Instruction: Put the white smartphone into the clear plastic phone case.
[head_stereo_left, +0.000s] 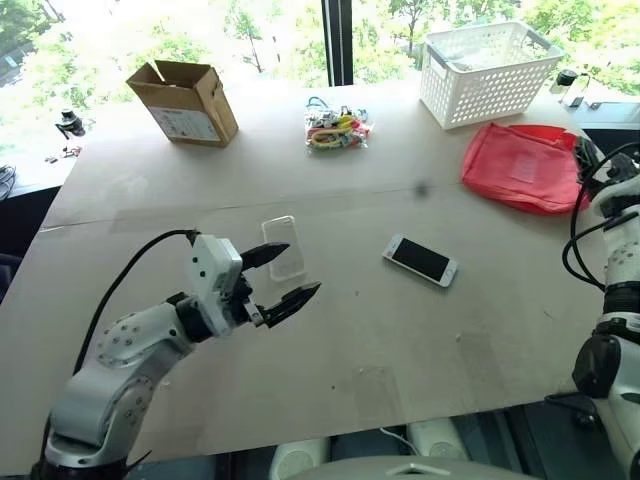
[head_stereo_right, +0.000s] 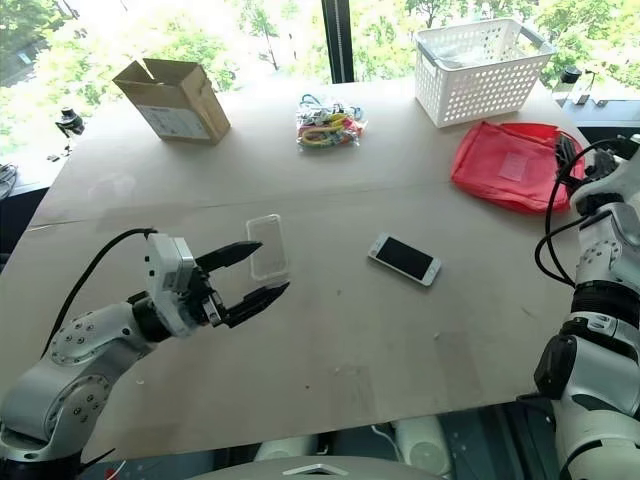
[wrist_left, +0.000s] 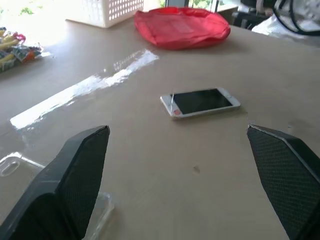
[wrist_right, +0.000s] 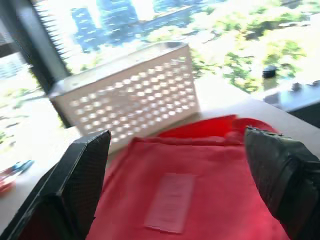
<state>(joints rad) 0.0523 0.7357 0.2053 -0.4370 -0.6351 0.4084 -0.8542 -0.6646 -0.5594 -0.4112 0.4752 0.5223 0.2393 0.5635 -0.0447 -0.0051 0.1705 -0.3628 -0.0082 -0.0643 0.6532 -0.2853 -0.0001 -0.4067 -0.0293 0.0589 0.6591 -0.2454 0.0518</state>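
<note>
A wide light-brown table (head_stereo_left: 400, 340) takes most of the scene, and strong daylight makes a bright glare across its far part. Behind the table there is a big window with a dark vertical frame post (head_stereo_left: 337, 40), and through the glass many green trees (head_stereo_right: 190, 40) are visible, with tall buildings (wrist_right: 105, 15) farther away in the right wrist view. At the far right, beside the table, a dark ledge (head_stereo_left: 610, 112) runs under the window.
</note>
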